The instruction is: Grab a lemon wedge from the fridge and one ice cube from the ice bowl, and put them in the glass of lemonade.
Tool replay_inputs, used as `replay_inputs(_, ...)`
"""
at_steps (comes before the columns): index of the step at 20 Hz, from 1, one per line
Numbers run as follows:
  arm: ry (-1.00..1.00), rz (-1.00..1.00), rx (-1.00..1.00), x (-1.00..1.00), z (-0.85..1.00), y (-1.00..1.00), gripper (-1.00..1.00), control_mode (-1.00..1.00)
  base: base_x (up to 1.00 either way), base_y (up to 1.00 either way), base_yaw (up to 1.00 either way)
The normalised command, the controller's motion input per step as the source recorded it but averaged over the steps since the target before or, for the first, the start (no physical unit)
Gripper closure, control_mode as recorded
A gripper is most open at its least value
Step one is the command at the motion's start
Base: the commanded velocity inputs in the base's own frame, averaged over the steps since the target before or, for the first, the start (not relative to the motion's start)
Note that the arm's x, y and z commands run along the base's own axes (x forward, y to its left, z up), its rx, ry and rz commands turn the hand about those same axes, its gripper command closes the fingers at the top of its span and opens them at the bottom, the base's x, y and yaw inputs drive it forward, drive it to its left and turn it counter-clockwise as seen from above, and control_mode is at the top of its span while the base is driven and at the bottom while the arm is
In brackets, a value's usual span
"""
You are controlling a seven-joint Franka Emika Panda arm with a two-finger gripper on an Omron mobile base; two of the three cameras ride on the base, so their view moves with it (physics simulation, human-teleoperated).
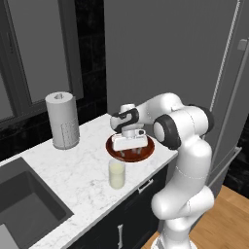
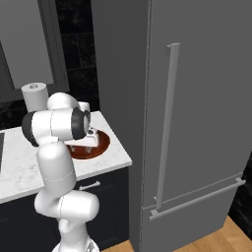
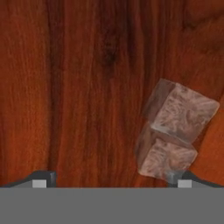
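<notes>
Two ice cubes (image 3: 175, 131), touching at lower right of the hand view on the ice bowl (image 3: 78, 87) floor, look light, hard and slippery, so the gripper (image 3: 111, 179), jaws spread wide and empty, should likely pinch one cube's flat opposite faces.

Glossy reddish-brown wooden ice bowl (image 3: 78, 87) with dark grain; translucent, frosted ice cubes (image 3: 183, 111); white marble counter (image 1: 73, 165); matt grey fridge (image 2: 206, 98).

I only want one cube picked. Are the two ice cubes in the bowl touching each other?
Touching. The hand view shows the upper ice cube pressed against the lower ice cube, with no wood of the bowl between them.
</notes>
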Motion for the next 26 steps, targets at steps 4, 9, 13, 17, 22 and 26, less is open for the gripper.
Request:
replay_inputs(4,-0.02,-0.06,0.00,0.02,0.05,0.00,-1.00,-1.00,0.00,0.00,0.00)
replay_inputs(9,0.00,-0.03,0.00,0.01,0.16,0.00,-1.00,-1.00,0.00,0.00,0.00)
replay_inputs(13,-0.04,0.00,0.00,0.00,0.03,-0.01,-1.00,-1.00,0.00,0.00,0.00)
replay_inputs(17,-0.08,0.00,-0.01,0.00,-0.01,-0.08,-1.00,-1.00,0.00,0.00,0.00)
replay_inputs(22,-0.19,0.00,-0.02,0.00,-0.12,0.00,-1.00,-1.00,0.00,0.00,0.00)
replay_inputs(26,-0.06,0.00,-0.01,-0.02,-0.10,0.01,-1.00,-1.00,0.00,0.00,0.00)
